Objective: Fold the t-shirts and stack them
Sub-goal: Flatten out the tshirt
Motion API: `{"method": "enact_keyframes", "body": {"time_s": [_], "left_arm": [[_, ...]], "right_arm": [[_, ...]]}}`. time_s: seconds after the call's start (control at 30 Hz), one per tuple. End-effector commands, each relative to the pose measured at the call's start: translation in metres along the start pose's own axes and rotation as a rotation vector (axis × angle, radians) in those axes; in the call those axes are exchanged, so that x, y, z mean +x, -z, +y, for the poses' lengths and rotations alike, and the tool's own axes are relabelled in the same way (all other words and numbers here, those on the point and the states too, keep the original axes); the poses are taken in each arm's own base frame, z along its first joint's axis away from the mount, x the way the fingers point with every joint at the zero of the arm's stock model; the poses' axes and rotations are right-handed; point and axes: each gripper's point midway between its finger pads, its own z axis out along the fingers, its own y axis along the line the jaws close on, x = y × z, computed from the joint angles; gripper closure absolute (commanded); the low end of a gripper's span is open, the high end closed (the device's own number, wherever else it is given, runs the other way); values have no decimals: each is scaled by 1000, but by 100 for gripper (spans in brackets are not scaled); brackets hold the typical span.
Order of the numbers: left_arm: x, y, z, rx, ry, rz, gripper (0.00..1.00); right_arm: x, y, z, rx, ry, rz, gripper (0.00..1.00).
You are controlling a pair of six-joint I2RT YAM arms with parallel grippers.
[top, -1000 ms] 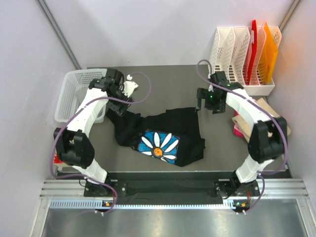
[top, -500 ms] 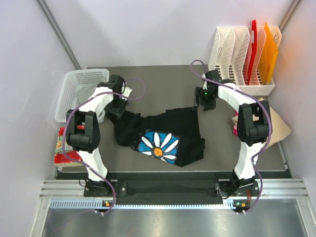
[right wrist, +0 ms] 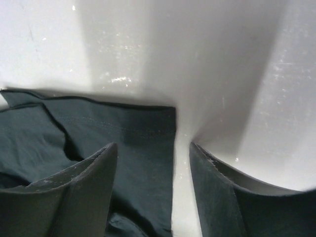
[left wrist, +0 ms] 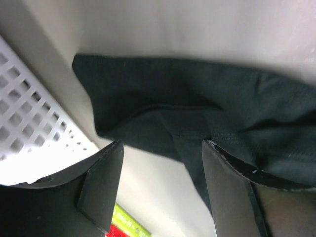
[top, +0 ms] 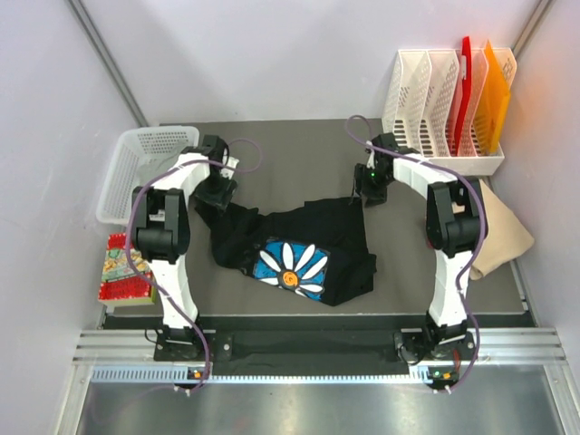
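Currently: black shirt (top: 313, 237), crumpled on worktop (top: 299, 154), right of basket (top: 127, 172). Both gaping: left pincer (top: 217, 193), right pincer (top: 367, 187), astride its far corners. Advice: pinch single hem layers, then draw apart evenly.

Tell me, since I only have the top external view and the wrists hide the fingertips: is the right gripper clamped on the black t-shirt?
Observer: No. The right gripper stands open; a hemmed corner of the black t-shirt lies between its fingers.
Operator: And the left?
Observer: The left gripper is open too, straddling a bunched fold of that cloth.
Operator: Near the basket?
Observer: Yes, the mesh wall of the white basket shows just beyond one finger.
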Motion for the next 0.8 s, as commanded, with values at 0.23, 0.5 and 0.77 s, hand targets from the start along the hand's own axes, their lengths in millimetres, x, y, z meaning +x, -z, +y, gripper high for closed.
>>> {"method": "enact_keyframes", "body": {"time_s": [0.23,0.5,0.77], "left_arm": [[-30,-9,-18,129,95,-32,56],[-66,26,-24,213,100,-147,100],[-85,76,-29,257,89,-258,100]], "right_arm": [[-8,-1,20,-67,-8,-12,100],[-73,76,-23,92,-68,-235,100],[-106,134,-46,146,-124,-367,100]]}}
